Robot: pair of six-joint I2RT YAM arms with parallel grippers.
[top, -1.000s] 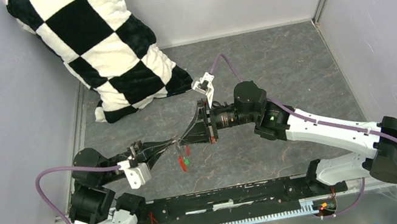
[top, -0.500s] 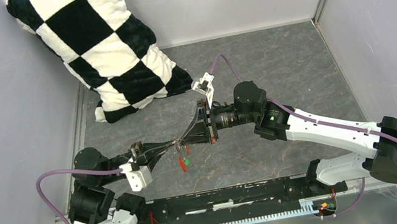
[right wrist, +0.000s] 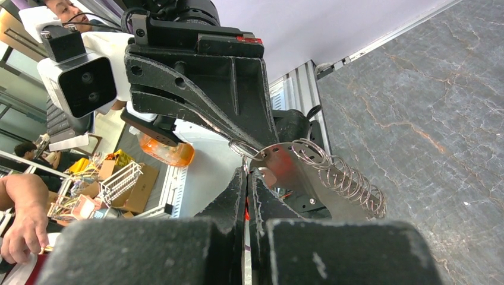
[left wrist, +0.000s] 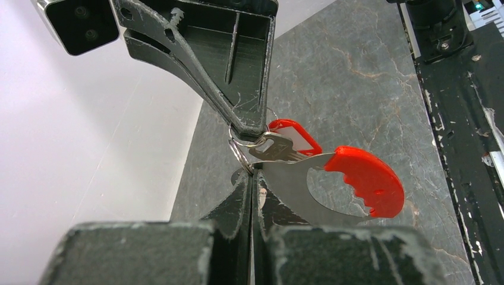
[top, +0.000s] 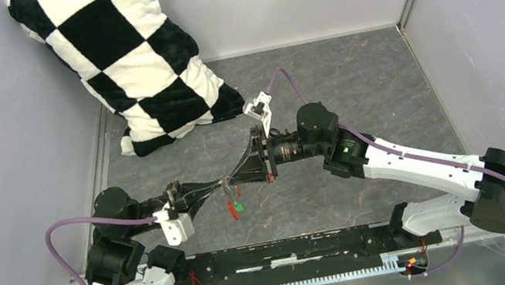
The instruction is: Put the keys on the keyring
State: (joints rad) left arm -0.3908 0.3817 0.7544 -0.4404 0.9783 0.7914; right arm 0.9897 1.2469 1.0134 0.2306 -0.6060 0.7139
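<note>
Above the middle of the table my left gripper and right gripper meet tip to tip, both shut. In the left wrist view my left gripper pinches the red-handled metal key holder, whose flat silver body sticks out to the right. The thin keyring runs from there up to the right gripper, which is shut on it. A plain silver key and the long red tag hang at the ring. From above, the red tag and green tag dangle below.
A black-and-white checked pillow leans in the back left corner. Grey walls close in the dark stone-patterned table on three sides. A black rail runs along the near edge between the arm bases. A wire coil hangs by the ring.
The left arm's wrist has shifted slightly down and right. Both grippers stay shut, tip to tip, with the tags hanging in the same place.
</note>
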